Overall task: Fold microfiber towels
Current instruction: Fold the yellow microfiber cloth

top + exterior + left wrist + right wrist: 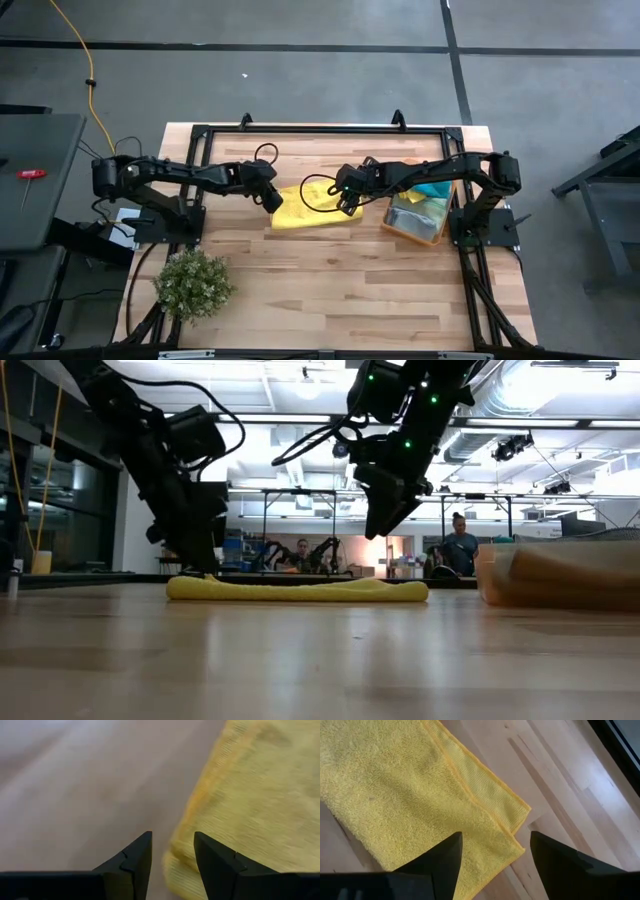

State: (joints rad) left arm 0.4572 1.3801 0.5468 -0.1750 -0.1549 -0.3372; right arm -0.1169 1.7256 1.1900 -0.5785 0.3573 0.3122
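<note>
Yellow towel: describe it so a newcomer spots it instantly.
On the wooden table, look between the two arms, left of the orange bin. The yellow towel lies flat there, folded over. It is the only cloth out on the tabletop; the others sit in the bin.

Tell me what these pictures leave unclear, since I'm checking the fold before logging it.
- Yellow towel, high view: its far right part sits under the right tool.
- Left tool, left wrist view: blurred; whether it touches the towel edge is unclear.
- Orange bin, high view: the folded towels inside are too small to count; the low view shows only its blurred wall.
</note>
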